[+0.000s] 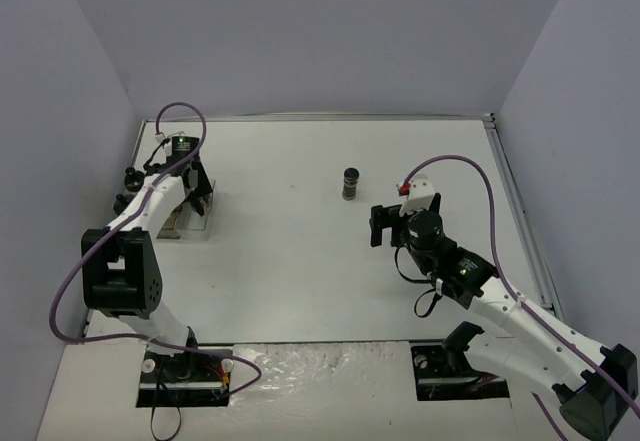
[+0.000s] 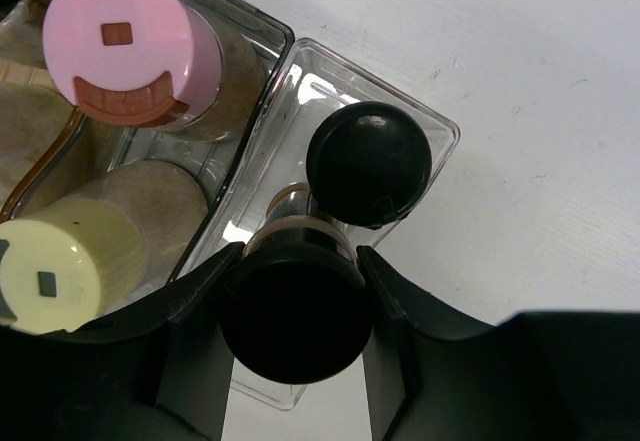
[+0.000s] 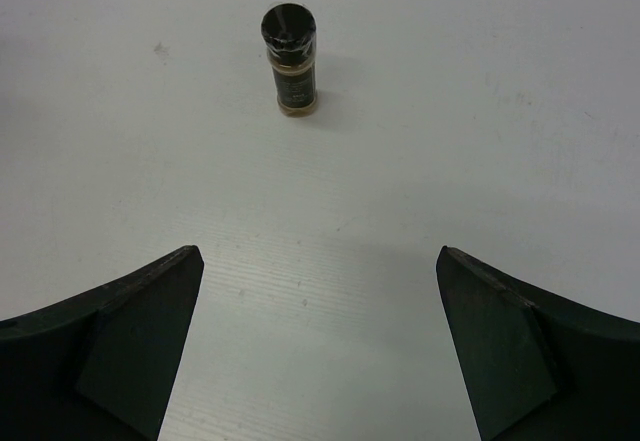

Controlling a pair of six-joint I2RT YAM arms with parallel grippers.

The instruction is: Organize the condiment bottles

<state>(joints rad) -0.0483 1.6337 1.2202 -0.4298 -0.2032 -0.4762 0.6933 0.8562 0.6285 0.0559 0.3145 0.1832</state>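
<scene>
White table [image 1: 300, 291] is seen under both arms. Nearest, well right of the tray [image 2: 440, 136], the right claw [image 3: 318, 291] is held wide open and empty. At the tray, a black-capped jar [image 2: 290, 326] is gripped by the left claw [image 2: 292, 281], in or just over the end pocket, beside a second black-capped jar [image 2: 368, 164]. A pink-capped jar [image 2: 125, 46] and a yellow-capped jar [image 2: 65, 271] are seen in the next pocket. Farther back, well right of the tray, a lone jar [image 3: 290, 61] is seen standing. If the held jar is pushed down crooked, its neighbour could be knocked. Cap colours at the tray are shown only by the left wrist view; the lone jar is missed there.
</scene>
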